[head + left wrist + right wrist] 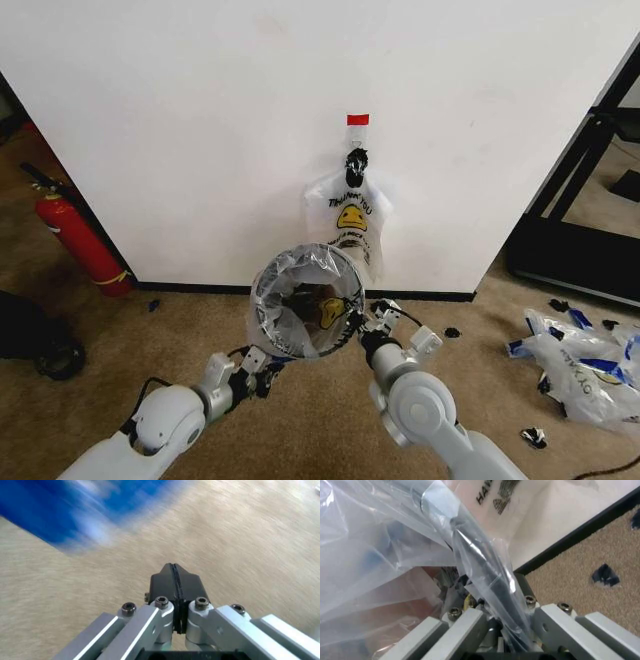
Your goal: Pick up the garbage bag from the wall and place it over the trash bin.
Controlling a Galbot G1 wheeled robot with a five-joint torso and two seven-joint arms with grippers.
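Note:
The garbage bag [303,266], thin clear-white plastic with a yellow smiley, is draped over the round trash bin [262,292], which is held up off the carpet in front of the wall [200,120]. My right gripper [362,326] is at the bin's right rim. In the right wrist view its jaws [495,611] close on the bag-covered black rim [481,563]. My left gripper [268,372] hovers low at the bin's front left, shut and empty [174,578] over the carpet. Another bag with the same print [350,215] hangs from the black hook [356,158] under a red tape strip [357,119].
A red fire extinguisher [80,240] leans at the wall's left corner, with a dark object [35,340] on the floor in front of it. More printed bags [575,360] lie on the carpet at the right. A black frame [590,200] stands beyond them.

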